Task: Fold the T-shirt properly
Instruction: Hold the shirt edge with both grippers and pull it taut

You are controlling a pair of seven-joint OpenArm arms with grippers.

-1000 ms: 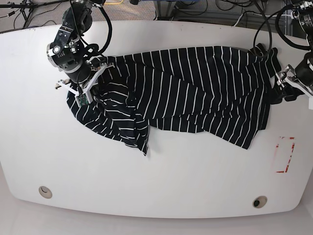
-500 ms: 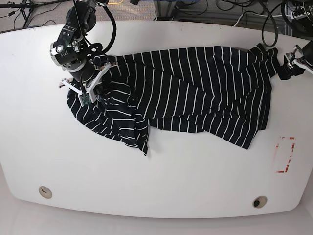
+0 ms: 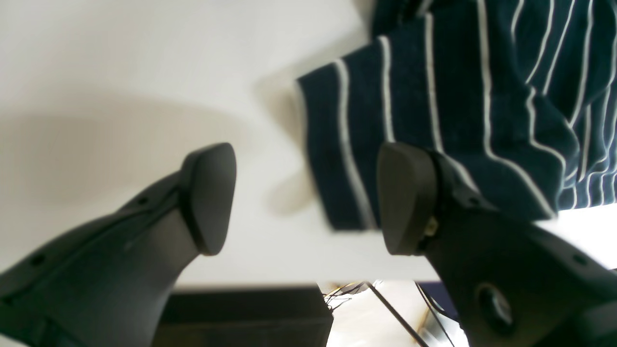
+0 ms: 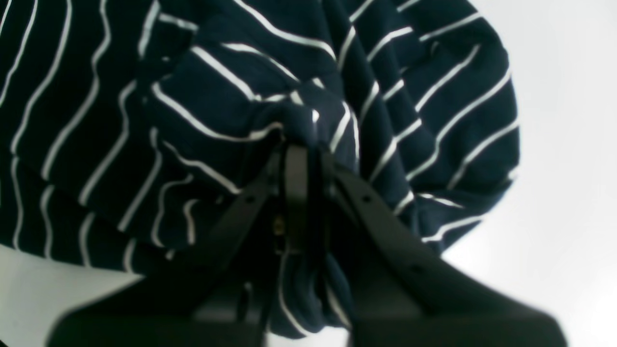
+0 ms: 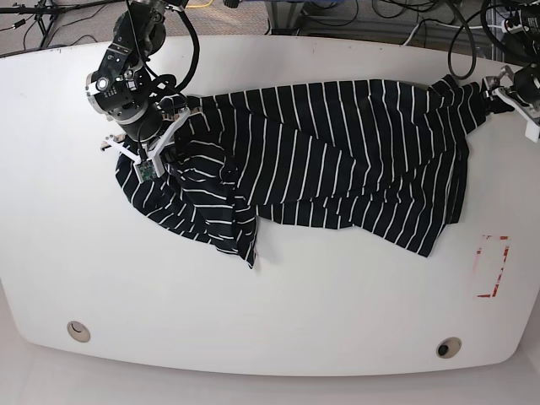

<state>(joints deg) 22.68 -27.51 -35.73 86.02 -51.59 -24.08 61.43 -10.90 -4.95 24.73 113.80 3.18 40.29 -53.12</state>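
White table (image 5: pixel 278 287); wrist views alone show right tool (image 4: pixel 301 159) pinching T-shirt (image 5: pixel 337 160), left tool (image 3: pixel 308 197) wide

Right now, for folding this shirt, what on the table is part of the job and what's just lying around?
Part of the job:
T-shirt
right gripper, shut on the fabric
left gripper, open beside the shirt's edge

Just lying about:
red-and-white marker on the table

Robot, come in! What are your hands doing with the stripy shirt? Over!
Right gripper shut, pinching a bunch of the T-shirt. Left gripper open, empty, beside the shirt's edge. Shirt crumpled, unfolded on the table. Nothing blocking.
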